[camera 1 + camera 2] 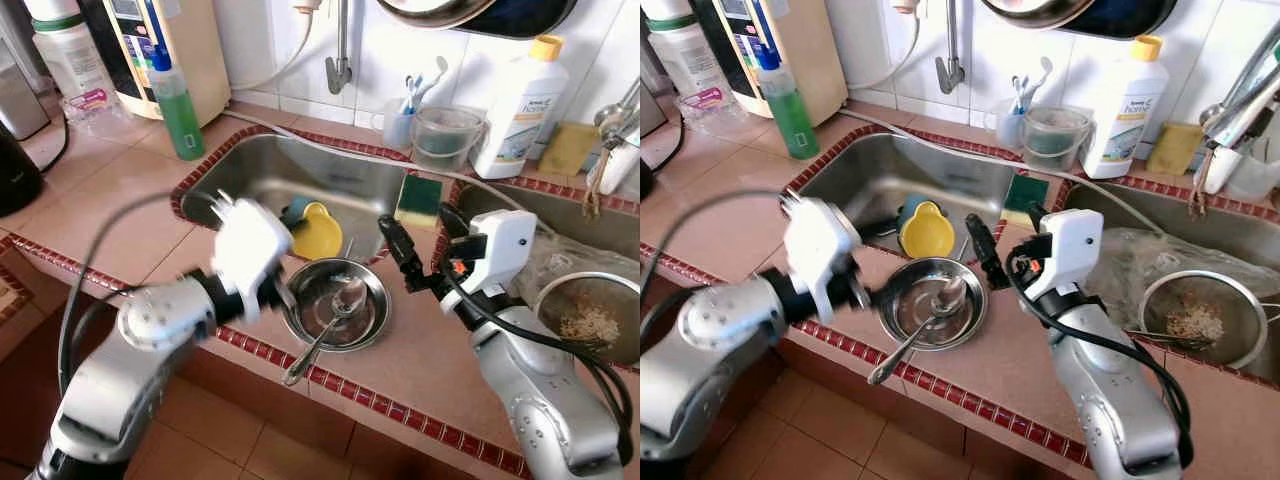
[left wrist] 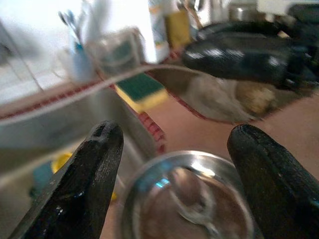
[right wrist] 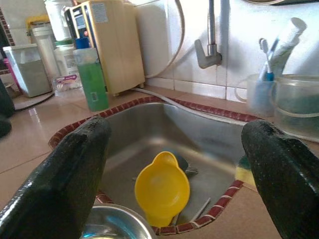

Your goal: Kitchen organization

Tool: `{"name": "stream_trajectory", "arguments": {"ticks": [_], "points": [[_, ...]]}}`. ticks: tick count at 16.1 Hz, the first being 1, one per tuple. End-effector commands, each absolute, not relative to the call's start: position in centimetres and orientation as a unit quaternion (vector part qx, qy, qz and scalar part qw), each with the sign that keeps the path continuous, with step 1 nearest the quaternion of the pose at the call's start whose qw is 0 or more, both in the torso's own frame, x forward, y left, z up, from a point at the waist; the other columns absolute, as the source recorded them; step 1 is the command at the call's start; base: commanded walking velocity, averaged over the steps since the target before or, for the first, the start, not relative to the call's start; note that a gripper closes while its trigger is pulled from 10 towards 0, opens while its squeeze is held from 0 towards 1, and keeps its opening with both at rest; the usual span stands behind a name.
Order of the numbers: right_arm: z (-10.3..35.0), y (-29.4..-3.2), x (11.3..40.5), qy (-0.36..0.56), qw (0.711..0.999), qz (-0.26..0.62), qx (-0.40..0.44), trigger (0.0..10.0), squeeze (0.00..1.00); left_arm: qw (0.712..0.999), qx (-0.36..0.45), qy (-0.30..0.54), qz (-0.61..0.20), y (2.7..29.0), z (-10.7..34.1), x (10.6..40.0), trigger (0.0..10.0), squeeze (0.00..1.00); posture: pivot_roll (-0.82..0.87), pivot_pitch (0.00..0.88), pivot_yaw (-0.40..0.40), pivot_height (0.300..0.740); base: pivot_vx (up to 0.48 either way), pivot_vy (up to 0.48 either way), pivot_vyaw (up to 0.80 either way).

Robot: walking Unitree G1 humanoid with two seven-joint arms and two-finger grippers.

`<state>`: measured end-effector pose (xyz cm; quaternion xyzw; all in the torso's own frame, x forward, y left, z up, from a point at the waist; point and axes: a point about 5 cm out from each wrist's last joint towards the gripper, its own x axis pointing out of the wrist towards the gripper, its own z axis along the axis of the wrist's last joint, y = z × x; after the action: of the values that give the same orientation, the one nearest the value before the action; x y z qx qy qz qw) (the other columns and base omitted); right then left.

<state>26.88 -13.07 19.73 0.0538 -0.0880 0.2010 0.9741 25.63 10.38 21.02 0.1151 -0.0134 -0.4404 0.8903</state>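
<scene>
1. steel bowl (image 1: 335,303) resting on the tiled desk (image 1: 420,360), just at the front rim of the sink (image 1: 300,175); taken as the landmark here.
2. spoon (image 1: 325,325) lying in the bowl, handle sticking out over the bowl's front edge toward the desk's red border.
3. left gripper (image 2: 172,149) hovering just left of the bowl, fingers (image 2: 84,179) spread apart and holding nothing, bowl rim seen between them in the left wrist view.
4. right gripper (image 1: 400,250) just right of the bowl and slightly behind it, above the desk; fingers (image 3: 60,179) wide open and empty, aimed toward the sink.
5. yellow scoop (image 1: 317,232) in the sink right behind the bowl, leaning against the front wall, with a teal object partly hidden behind it.
6. green and yellow sponge (image 1: 420,197) on the ledge behind and right of the bowl.
7. green bottle (image 1: 176,105) well behind and left of the bowl, at the sink's far left corner.
8. white bottle (image 1: 520,105) and clear tub (image 1: 445,135) by the wall, behind and right of the bowl.
9. strainer (image 1: 590,318) with brownish scraps in the second basin, well to the right of the bowl.
</scene>
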Motion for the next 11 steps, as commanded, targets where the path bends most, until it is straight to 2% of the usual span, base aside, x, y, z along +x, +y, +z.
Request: {"name": "stream_trajectory", "arguments": {"ticks": [1, 3, 6, 9, 11], "points": [[19.7, -12.8, 27.0, -0.083, 0.973, 0.207, 0.049, 10.0, 0.0, 0.882, 0.119, -0.008, -0.456, 10.1, 21.2, 25.1, 10.0, 0.0, -0.19, 0.07, 0.037, 0.74, 0.0, 0.0, 0.0], [19.8, -12.9, 26.6, -0.088, 0.973, 0.208, 0.046, 10.0, 0.0, 0.884, 0.105, 0.041, -0.455, 9.4, 20.3, 24.8, 10.0, 0.0, -0.19, 0.076, 0.041, 0.74, 0.0, 0.0, 0.0], [19.6, -13.4, 25.6, -0.083, 0.972, 0.218, 0.036, 10.0, 0.0, 0.888, 0.092, 0.067, -0.445, 9.1, 19.9, 25.0, 10.0, 0.0, -0.2, 0.092, 0.05, 0.74, 0.0, 0.0, 0.0], [18.8, -15.7, 21.9, -0.047, 0.964, 0.263, 0.007, 10.0, 0.0, 0.889, 0.102, 0.09, -0.437, 9.5, 19.7, 25.5, 10.0, 0.0, -0.24, 0.123, 0.075, 0.74, 0.0, 0.0, 0.0], [18.7, -16.4, 20.9, -0.034, 0.962, 0.27, 0.005, 10.0, 0.0, 0.889, 0.106, 0.093, -0.436, 9.7, 19.8, 25.6, 10.0, 0.0, -0.25, 0.129, 0.081, 0.74, 0.0, 0.0, 0.0]]}}
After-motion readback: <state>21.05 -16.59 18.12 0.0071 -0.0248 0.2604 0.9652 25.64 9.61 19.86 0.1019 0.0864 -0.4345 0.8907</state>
